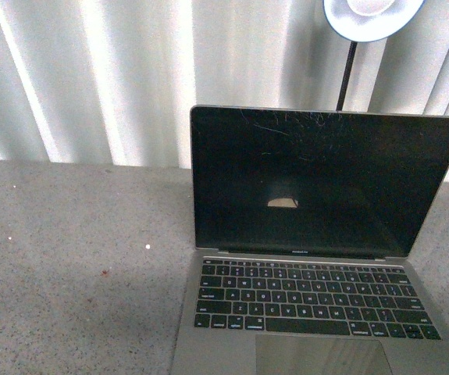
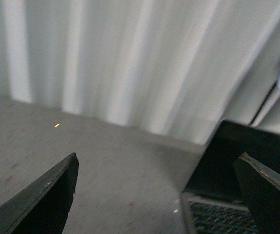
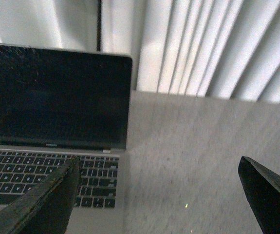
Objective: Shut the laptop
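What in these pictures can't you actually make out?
Front view: bottom edge cuts off the laptop at its trackpad; the screen hides the lid's back.
Every view: key lettering too small, blurred.
Front view: top edge cuts the lamp head; laptop hides its base.

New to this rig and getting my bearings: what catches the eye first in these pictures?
The open grey-silver metal laptop stands out first, right of centre on the grey speckled tabletop, its black screen dark and finely scratched near the top. Behind it a round white lamp head on a thin black pole rises against the white pleated curtain. The left gripper and right gripper both hang open and empty.
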Controlling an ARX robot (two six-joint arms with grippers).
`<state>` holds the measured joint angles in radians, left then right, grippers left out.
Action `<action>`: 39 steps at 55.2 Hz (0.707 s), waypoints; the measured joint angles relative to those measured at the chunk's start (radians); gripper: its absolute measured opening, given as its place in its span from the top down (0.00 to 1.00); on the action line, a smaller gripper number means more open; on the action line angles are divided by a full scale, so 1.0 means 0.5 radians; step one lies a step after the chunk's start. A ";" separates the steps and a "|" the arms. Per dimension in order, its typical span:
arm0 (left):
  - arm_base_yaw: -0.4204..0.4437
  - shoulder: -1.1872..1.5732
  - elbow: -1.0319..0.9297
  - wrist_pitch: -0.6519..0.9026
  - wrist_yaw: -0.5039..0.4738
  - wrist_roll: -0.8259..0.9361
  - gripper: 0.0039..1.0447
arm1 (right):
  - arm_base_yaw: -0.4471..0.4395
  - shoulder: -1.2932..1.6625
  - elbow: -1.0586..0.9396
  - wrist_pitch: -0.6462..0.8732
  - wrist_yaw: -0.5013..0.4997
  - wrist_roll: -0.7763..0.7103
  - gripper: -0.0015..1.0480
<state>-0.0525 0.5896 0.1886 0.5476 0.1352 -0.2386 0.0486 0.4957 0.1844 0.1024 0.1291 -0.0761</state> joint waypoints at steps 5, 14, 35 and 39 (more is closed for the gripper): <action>-0.105 0.545 0.278 0.375 0.172 0.072 0.06 | -0.137 0.449 0.174 0.352 -0.292 -0.277 0.07; -0.404 1.301 0.771 0.456 0.269 0.267 0.06 | -0.271 1.151 0.533 0.762 -0.498 -0.588 0.07; -0.819 2.322 1.897 0.136 0.006 0.809 0.06 | -0.297 1.964 1.413 0.683 -0.748 -0.919 0.09; -0.838 2.474 2.096 0.034 -0.071 0.885 0.06 | -0.262 2.046 1.543 0.579 -0.831 -0.986 0.26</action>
<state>-0.4713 1.8267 1.2366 0.5644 0.0998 0.2039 -0.0822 1.5188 0.9558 0.3920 -0.2863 -0.5694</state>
